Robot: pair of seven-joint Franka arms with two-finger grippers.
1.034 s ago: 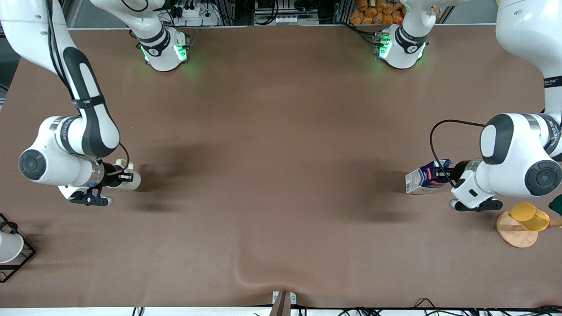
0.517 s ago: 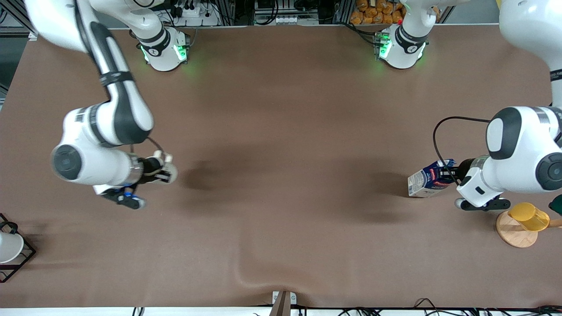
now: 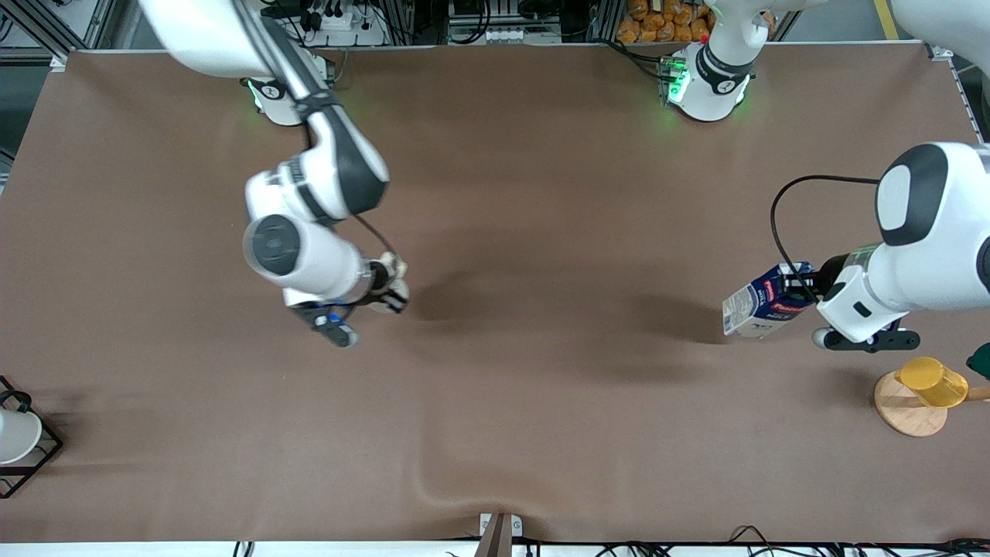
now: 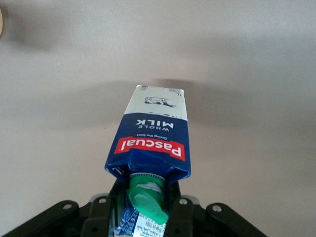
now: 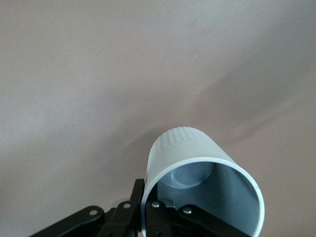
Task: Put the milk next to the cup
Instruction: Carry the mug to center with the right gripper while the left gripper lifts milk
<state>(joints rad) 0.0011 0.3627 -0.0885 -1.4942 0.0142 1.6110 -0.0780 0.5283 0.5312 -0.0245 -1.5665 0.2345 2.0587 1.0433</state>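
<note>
The brown tabletop (image 3: 495, 402) is big and mostly bare in the middle. The biggest change is with the right arm. A second ago it was out by its own end of the tabletop, and now it has swung a long way in toward the middle. The right tool (image 3: 384, 292) is up in the air over the bare brown cloth. It is closed on the rim of the cup (image 3: 393, 288), and the right wrist view shows the cup (image 5: 205, 185) tipped, with its grey inside open to the camera.

The left arm has moved only a little. The left tool (image 3: 804, 288) hangs over the tabletop near the left arm's end, and it has lifted a bit. It is closed on the top of the milk (image 3: 762, 308), right by the green cap (image 4: 147, 200). The carton leans over, its bottom pointing toward the middle.

The cup and the milk are well apart. The cup looks to be on its way to a spot in the middle, so it probably has to be set down first. Then the milk can come over and stand beside it.

A yellow cup (image 3: 932, 380) on a wooden disc (image 3: 905, 410) sits just nearer the front camera than the left tool. The left arm should take care not to bump it.
</note>
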